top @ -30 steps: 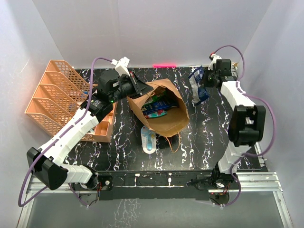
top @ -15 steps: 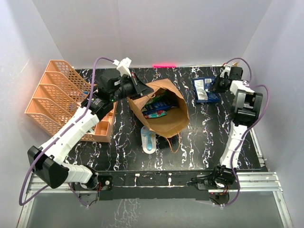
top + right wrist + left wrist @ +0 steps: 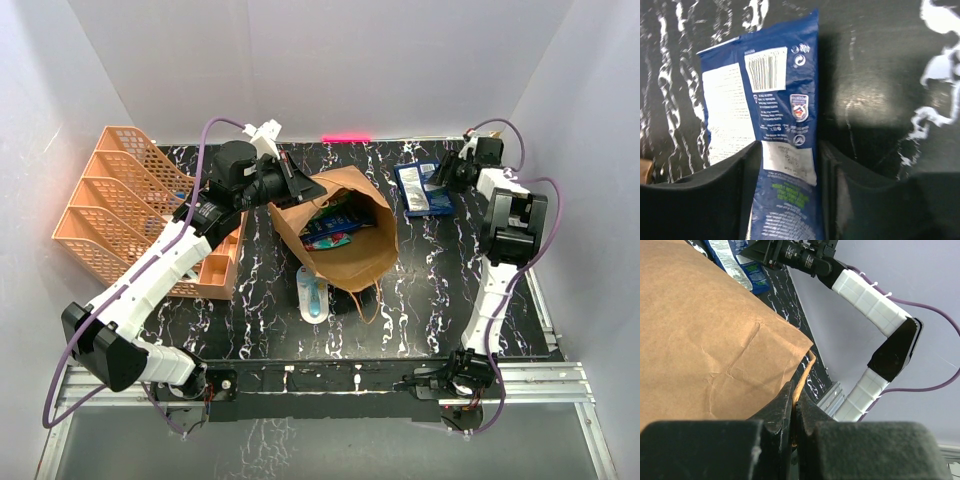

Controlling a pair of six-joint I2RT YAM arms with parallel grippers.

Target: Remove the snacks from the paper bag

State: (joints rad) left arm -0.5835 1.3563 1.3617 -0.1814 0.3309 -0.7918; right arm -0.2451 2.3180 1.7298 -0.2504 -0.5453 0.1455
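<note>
— Where is the paper bag (image 3: 345, 250)?

— In the middle of the desk (image 3: 430, 290), with its mouth gaping up toward the overhead camera. Its brown sides are creased.

— Anything in it?

— Yes, snacks (image 3: 328, 228) lie inside. You can see a few flat glossy packets in blue, with some green and red, overlapping one another. I cannot count them.

— Is any snack outside?

— One blue packet (image 3: 420, 188) lies flat on the desk at the far right, well apart from the bag. Its printed back faces up, showing a white text panel and a barcode.

— What is the right claw (image 3: 452, 172) doing?

— It sits low at that packet. From the wrist camera its fingers (image 3: 747, 180) stand parted, one on each side of the packet's near end. I cannot tell whether they press its edges.

— And the left claw (image 3: 292, 186)?

— It is pinched closed on the paper bag's handle, by the far left rim. In its own wrist view the two dark fingers (image 3: 780, 412) meet on the thin brown handle.

— What else is on the desk?

— A white and light-blue item (image 3: 312, 292) lies just in front of the bag, touching or nearly touching its near side. The orange trays (image 3: 120, 210) stand along the left edge, beside the left arm.
</note>
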